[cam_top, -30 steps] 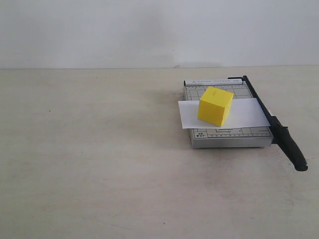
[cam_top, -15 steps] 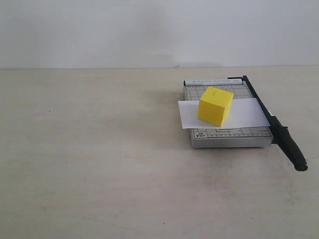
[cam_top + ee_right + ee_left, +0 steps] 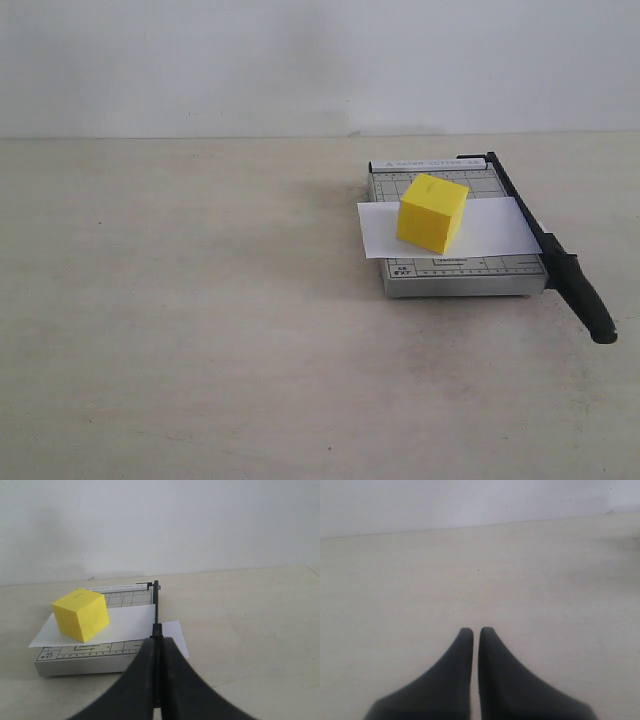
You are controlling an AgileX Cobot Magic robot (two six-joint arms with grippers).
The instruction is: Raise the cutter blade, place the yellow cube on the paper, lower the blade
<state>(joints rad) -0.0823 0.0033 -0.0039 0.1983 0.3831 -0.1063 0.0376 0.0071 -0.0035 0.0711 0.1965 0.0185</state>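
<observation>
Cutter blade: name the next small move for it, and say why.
Probably none; I would just hold both arms clear. The cutter blade lies down along the edge of the trimmer base, the yellow cube sits on the paper, and the left gripper and right gripper are shut, touching nothing.
</observation>
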